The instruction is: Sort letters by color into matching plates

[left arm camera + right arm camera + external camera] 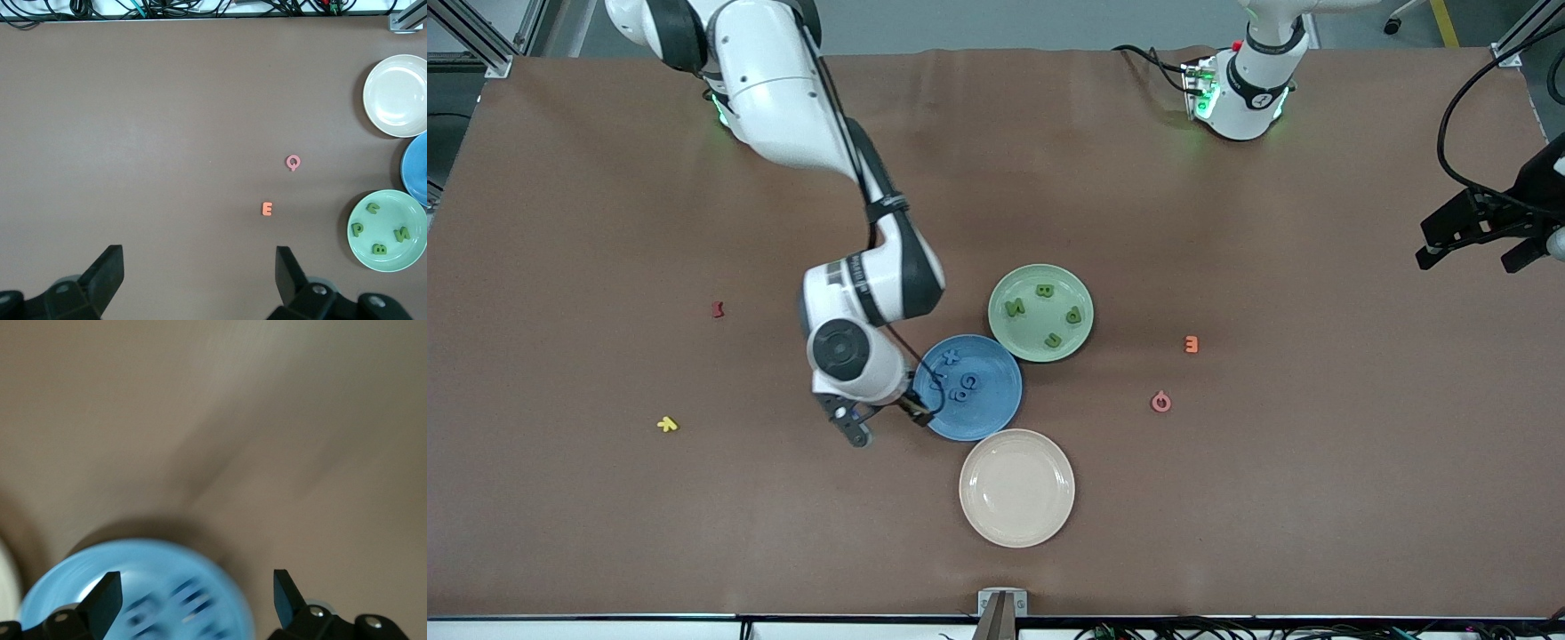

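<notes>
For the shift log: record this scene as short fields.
right gripper: open, empty, over the edge of the round blue plate
left gripper: open, empty, waiting in the air at the left arm's end of the table
small blue foam letters: in the blue plate
small green foam letters: four, in the round pale green plate
round beige plate: empty, nearest the front camera
stray letters on the table: red, yellow, orange, pink

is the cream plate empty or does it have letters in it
Empty: the cream plate shows only bare surface, in the left wrist view too.
</notes>
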Robot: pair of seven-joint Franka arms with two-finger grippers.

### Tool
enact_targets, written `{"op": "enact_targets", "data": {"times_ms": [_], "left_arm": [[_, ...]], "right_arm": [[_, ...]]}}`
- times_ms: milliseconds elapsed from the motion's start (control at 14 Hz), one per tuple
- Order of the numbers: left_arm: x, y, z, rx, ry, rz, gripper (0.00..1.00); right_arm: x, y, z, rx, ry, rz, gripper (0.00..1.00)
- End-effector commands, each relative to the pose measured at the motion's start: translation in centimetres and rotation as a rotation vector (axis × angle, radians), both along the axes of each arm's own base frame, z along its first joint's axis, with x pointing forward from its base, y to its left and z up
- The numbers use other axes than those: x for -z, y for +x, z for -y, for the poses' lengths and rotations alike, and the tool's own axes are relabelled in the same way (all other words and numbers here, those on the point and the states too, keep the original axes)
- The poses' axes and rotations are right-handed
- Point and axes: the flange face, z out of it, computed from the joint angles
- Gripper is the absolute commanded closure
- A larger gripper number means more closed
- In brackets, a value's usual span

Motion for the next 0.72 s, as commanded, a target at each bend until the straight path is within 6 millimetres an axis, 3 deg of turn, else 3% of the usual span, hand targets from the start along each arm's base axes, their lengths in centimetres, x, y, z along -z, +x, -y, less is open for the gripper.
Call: {"op": "enact_targets", "data": {"times_ms": [0,286,644], "left_arm": [[-0.5,0.3,0.2,0.017,-0.005,0.01,0.0],[-0.5,0.3,0.2,0.017,-0.008,0.01,0.0],[-0.5,0.3,0.3,0.018,-0.009,0.01,0.0]], "right_arm": [[-3.8,0.5,5.2,-0.215,-0.041,-0.068,0.0],[-8.3,1.0,14.1,-0.473,-0.035,-0.174,0.0],[-13.0,1.1,22.8,-0.673,-0.01,-0.22,0.0]]}}
